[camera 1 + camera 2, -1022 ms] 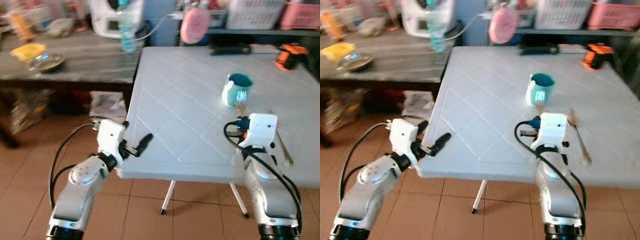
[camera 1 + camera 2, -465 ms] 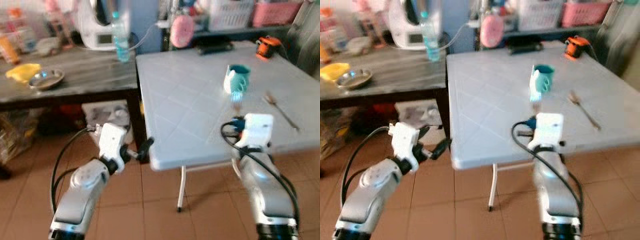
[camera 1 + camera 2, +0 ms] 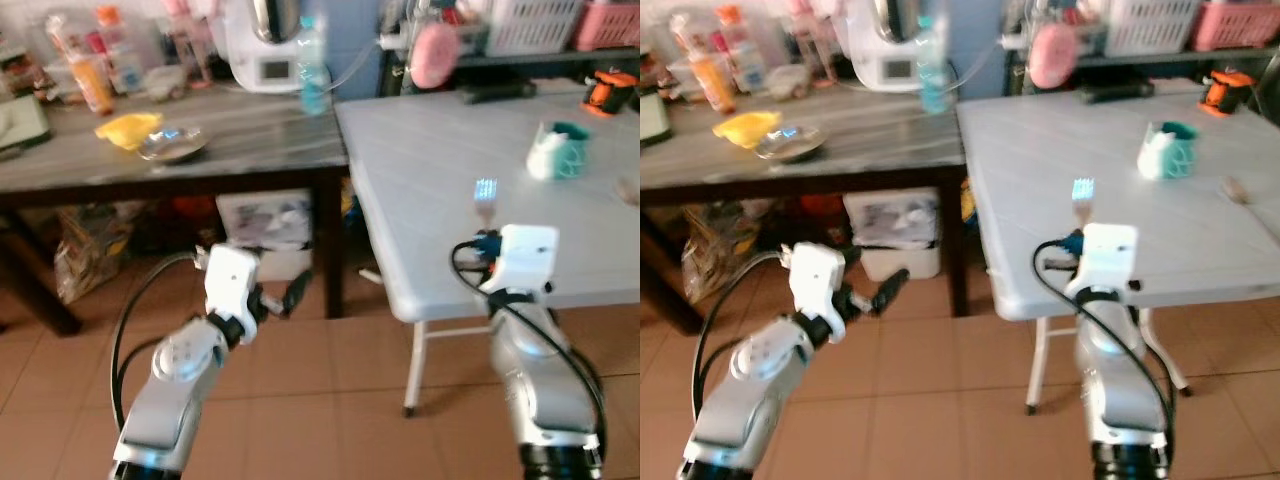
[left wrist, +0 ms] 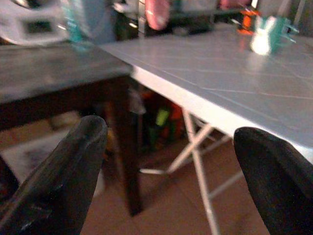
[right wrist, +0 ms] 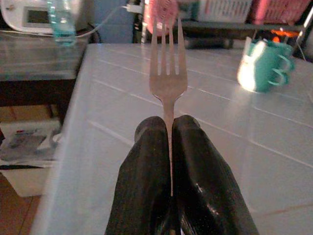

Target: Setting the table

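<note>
Steel fork (image 5: 167,73) pinched upright between my right gripper (image 5: 171,147) fingers, tines up.
Beyond the tips: white table (image 5: 117,112), teal mug (image 5: 264,66) further off. My left gripper (image 4: 171,161) gapes wide, holding nothing. Risk: thin handle could twist or slip during placing.

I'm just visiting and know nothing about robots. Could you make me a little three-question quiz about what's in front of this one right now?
1. True or false: the right gripper is shut on a fork.
2. What stands on the white table? A) a teal mug B) a red kettle C) a stack of plates
3. Fill in: the left gripper has its fingers ____ and holds nothing.

Key
1. True; the fork's tines point up from between the fingers.
2. A; the teal mug stands towards the far side.
3. Open; the fingers are spread wide, near the dark wooden table.
</note>
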Available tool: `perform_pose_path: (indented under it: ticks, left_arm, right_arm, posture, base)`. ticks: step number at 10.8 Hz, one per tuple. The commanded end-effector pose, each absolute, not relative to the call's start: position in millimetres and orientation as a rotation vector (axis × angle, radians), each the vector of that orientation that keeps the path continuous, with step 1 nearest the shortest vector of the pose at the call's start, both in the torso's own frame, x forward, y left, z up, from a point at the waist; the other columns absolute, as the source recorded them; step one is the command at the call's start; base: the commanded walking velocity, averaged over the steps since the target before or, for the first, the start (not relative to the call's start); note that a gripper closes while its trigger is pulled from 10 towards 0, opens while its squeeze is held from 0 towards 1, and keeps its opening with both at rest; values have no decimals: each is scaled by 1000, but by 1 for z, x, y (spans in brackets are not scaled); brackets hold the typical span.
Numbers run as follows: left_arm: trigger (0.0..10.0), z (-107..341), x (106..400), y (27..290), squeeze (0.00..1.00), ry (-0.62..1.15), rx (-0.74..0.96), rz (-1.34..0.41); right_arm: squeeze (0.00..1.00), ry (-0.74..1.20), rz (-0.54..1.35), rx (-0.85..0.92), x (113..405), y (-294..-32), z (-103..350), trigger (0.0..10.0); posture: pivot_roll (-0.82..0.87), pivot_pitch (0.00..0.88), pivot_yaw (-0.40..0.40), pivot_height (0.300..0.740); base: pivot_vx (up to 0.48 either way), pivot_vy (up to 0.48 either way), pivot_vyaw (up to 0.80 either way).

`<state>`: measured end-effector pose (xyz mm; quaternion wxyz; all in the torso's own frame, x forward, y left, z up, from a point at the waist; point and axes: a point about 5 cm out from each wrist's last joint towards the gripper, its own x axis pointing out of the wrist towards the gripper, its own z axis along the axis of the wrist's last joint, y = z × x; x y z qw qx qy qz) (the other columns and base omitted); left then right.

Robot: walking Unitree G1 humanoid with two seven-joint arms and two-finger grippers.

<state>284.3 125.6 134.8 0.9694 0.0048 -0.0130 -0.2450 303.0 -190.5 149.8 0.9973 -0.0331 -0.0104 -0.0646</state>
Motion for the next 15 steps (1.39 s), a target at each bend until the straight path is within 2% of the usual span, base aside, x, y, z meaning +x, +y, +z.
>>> perform_pose_path:
  ticks: [1, 5, 9, 15]
  left_arm:
    - [10000, 136, 288, 140, 0, -35, 33, -418]
    - [10000, 137, 291, 142, 0, -51, 44, -378]
    - [10000, 134, 291, 139, 0, -49, 45, -381]
    - [10000, 142, 288, 134, 0, -90, -32, -449]
  right_arm:
    - [0, -53, -94, -61, 307, -181, 157, 10000]
    - [0, -61, -89, -72, 308, -181, 158, 10000]
    - [0, -61, -92, -76, 309, -183, 157, 10000]
    - [0, -65, -101, -71, 311, -184, 158, 10000]
  posture:
    - [-9, 45, 28, 740]
    - [-9, 43, 28, 740]
    - [-9, 38, 29, 740]
    - [-7, 32, 27, 740]
  base:
    - [0, 480, 0]
    - [0, 480, 0]
    - [0, 468, 434]
    - [0, 0, 0]
